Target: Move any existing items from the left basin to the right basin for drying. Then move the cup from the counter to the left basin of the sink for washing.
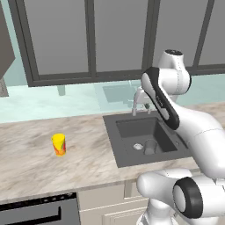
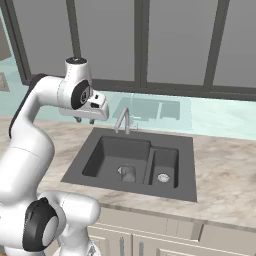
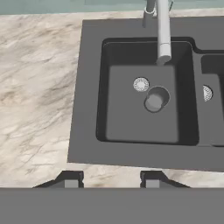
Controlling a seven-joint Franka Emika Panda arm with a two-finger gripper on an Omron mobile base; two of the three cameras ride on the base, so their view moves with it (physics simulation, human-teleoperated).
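Note:
The small dark grey cylinder [image 3: 156, 99] stands upright in the left basin [image 3: 127, 116] beside its round silver drain [image 3: 141, 84]; it also shows as the cylinder [image 1: 150, 147] [image 2: 129, 174]. The narrower right basin [image 3: 211, 109] [image 2: 164, 161] holds nothing but its own drain. The yellow cup [image 1: 59, 144] with red-orange patches stands on the counter [image 1: 26, 165], well left of the sink [image 1: 115, 132]. My gripper [image 3: 111, 179] [image 2: 85, 120] hangs high above the sink's left side, open, nothing between its fingertips [image 3: 72, 179].
A slim silver faucet [image 3: 162, 30] [image 2: 122, 120] arches over the back of the left basin. Grey wall cabinets hang above a pale green backsplash behind the counter. A dark appliance front [image 1: 39, 213] sits below the counter at the left.

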